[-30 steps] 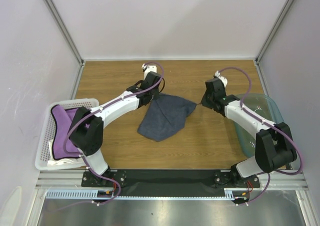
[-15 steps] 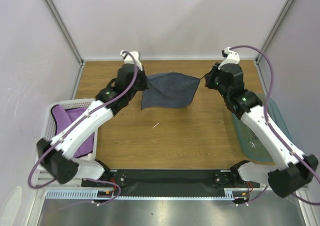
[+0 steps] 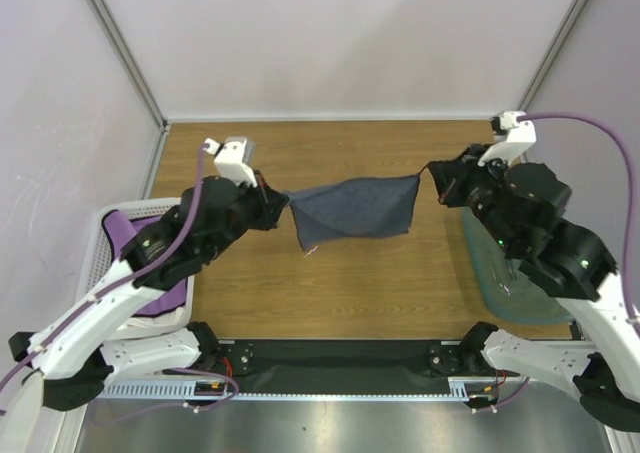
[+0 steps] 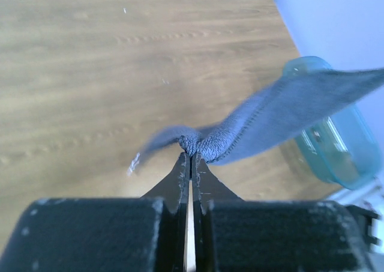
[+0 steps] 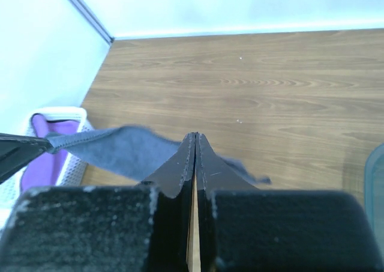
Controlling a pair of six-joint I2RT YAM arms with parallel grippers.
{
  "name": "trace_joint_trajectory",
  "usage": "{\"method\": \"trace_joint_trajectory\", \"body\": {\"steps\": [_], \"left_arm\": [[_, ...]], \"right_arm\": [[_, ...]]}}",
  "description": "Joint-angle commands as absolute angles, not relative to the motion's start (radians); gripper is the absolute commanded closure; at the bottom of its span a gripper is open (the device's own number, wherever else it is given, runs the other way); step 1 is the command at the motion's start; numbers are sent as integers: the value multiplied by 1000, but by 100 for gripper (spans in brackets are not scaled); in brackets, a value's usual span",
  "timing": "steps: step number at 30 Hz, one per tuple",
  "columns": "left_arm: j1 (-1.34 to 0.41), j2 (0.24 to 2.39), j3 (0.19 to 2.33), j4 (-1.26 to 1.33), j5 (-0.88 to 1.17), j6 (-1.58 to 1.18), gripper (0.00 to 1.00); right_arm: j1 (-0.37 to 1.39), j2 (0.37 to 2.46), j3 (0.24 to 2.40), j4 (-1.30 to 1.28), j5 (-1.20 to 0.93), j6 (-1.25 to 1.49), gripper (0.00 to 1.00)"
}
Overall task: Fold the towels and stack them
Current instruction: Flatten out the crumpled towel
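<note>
Wooden table (image 3: 350, 293) inside pale walls (image 3: 350, 43); left tool (image 3: 284, 200) and right tool (image 3: 429, 170) pinch navy towel (image 3: 355, 208) aloft

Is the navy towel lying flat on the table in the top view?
No, the navy towel hangs stretched between the left gripper and the right gripper, each pinching one upper corner.

Lighting is bright, even and diffuse in all three views. The tabletop (image 3: 400, 273) carries only faint, soft-edged shadows, and its grain stays sharp. In the left wrist view the navy towel (image 4: 288, 113) is motion-blurred. Near the lens, the left tool (image 4: 191, 158) and the right tool (image 5: 195, 136) appear soft, out of focus.
</note>
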State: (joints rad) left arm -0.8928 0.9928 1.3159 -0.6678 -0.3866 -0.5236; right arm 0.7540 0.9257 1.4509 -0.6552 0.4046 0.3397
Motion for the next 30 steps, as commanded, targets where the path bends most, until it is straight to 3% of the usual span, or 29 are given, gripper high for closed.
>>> {"method": "trace_joint_trajectory", "body": {"steps": [1, 7, 9, 12, 17, 23, 30], "left_arm": [[-913, 931, 1344, -804, -416, -681, 100], [-890, 975, 1252, -813, -489, -753, 100], [-803, 1017, 1203, -763, -400, -741, 100], [-669, 1083, 1097, -605, -254, -712, 100], [-585, 1294, 1072, -463, -203, -661, 100], [-497, 1642, 1212, -393, -134, -609, 100], [-410, 1919, 1442, -373, -43, -563, 100]], "right_arm": [[808, 926, 1558, -837, 530, 374, 100], [807, 971, 1507, -908, 682, 439, 100], [775, 991, 1445, -876, 690, 449, 100], [619, 1021, 1326, -771, 460, 442, 100], [387, 1121, 1125, -513, 192, 426, 100], [276, 1421, 1121, -322, 88, 396, 100], [241, 1710, 1261, -215, 83, 327, 100]]}}
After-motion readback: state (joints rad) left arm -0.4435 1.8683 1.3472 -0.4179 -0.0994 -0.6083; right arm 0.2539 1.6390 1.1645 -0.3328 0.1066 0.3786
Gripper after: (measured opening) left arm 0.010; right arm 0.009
